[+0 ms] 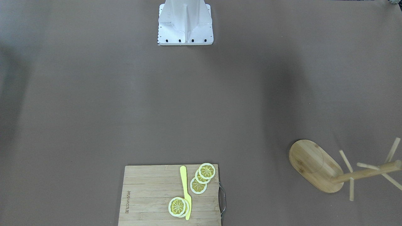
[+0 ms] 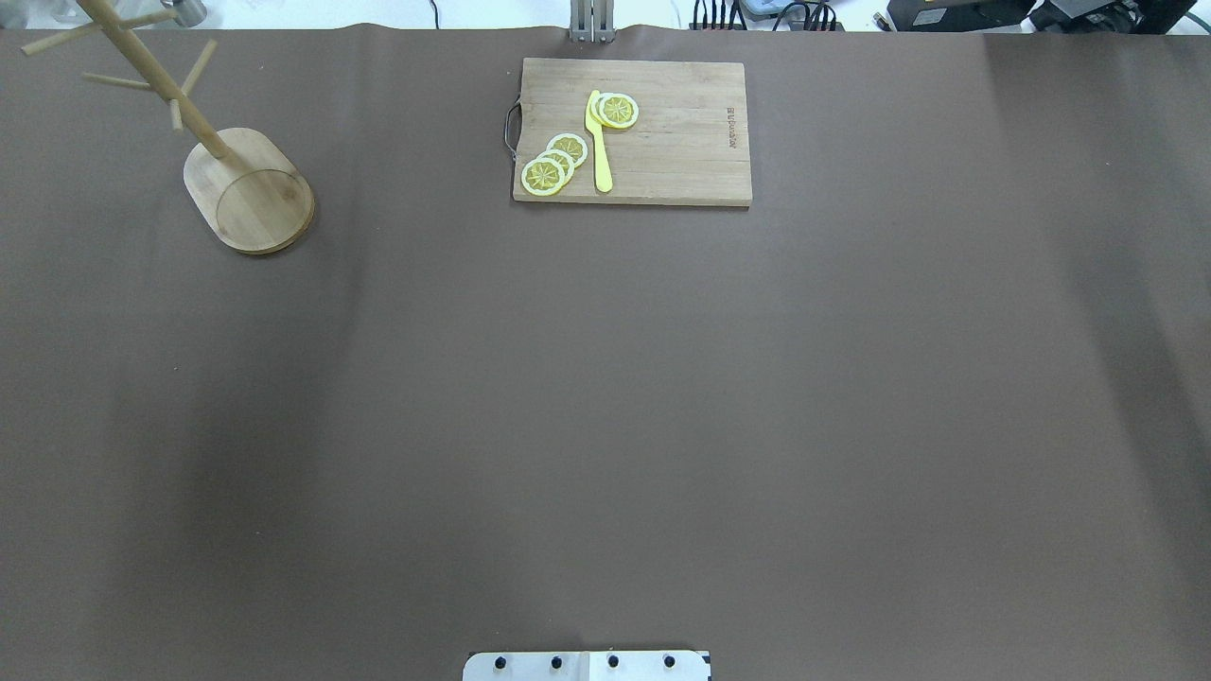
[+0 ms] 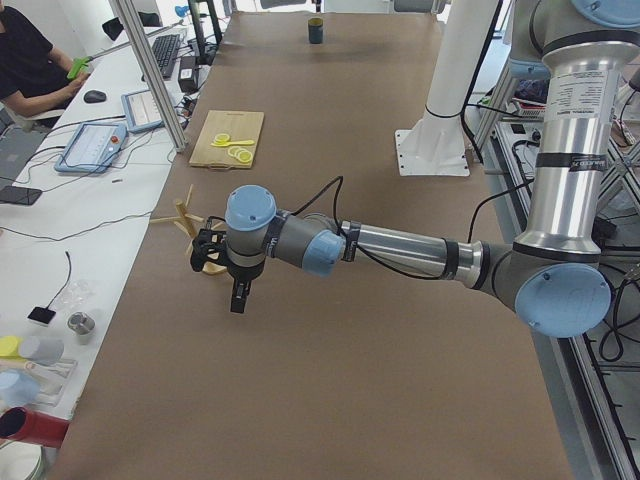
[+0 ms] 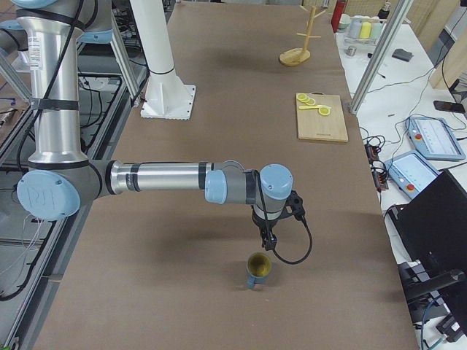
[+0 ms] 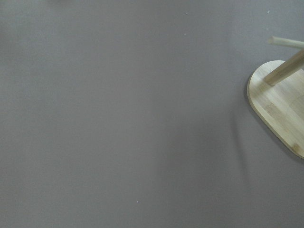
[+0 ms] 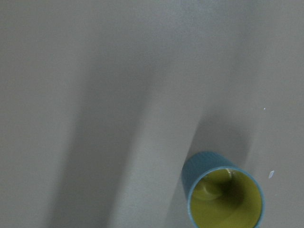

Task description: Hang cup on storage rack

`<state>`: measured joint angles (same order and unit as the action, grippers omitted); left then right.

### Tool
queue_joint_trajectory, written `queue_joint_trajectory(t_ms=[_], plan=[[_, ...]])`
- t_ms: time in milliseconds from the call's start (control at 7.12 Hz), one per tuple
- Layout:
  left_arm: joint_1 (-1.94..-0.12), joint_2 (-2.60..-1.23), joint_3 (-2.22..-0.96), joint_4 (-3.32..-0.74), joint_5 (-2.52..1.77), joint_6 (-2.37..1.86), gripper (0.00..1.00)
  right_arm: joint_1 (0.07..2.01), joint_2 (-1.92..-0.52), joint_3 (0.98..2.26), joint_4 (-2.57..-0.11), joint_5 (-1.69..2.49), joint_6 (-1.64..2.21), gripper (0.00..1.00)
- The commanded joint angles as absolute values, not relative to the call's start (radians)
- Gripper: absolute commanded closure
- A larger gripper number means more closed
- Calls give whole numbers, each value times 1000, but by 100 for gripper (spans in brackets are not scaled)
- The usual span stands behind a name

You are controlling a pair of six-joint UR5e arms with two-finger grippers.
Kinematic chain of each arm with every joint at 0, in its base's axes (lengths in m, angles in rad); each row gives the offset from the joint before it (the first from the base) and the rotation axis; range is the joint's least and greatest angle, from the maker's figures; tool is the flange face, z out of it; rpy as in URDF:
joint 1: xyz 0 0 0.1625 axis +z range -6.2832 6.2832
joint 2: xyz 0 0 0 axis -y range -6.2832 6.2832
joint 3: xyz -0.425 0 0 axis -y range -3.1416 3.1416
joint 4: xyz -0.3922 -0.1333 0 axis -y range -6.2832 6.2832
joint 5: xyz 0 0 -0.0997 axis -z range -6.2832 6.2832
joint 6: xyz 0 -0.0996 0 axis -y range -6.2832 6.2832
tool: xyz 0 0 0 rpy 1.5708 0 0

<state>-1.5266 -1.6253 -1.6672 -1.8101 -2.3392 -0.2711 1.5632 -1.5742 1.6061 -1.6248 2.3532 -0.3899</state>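
Ribbed teal cup [image 6: 223, 194] upright on brown table [image 2: 605, 378], right claw [image 4: 268, 244] hovering close by, bamboo storage rack [image 2: 251, 189] and left claw [image 3: 238, 300] well away, both claws empty, whether open or closed, cannot tell.

The left arm [image 3: 400, 250] and right arm [image 4: 160, 177] are built alike, with brushed silver tubes, grey joint housings and round pale-blue caps. Black straps ring the upright tubes. A black cable loops off each wrist, at 5 o'clock on the right one. The left end effector [image 3: 238, 300] and right end effector [image 4: 268, 243] are black. The white pedestal [image 1: 185, 22] shows four black bolts along its 6 o'clock edge.
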Motion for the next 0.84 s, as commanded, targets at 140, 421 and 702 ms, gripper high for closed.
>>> queue_joint_trajectory(t_ms=[140, 421, 702], plan=[[-1526, -1626, -1667, -1813, -2339, -272, 2, 1617, -1423, 1194, -1354, 2393, -619, 0], [-1526, -1628, -1666, -1810, -2339, -272, 2, 1617, -1387, 1075, -1252, 2427, -624, 1], [-1526, -1632, -1664, -1806, -2341, -272, 2, 1617, -1411, 1081, -1250, 2434, -632, 0]])
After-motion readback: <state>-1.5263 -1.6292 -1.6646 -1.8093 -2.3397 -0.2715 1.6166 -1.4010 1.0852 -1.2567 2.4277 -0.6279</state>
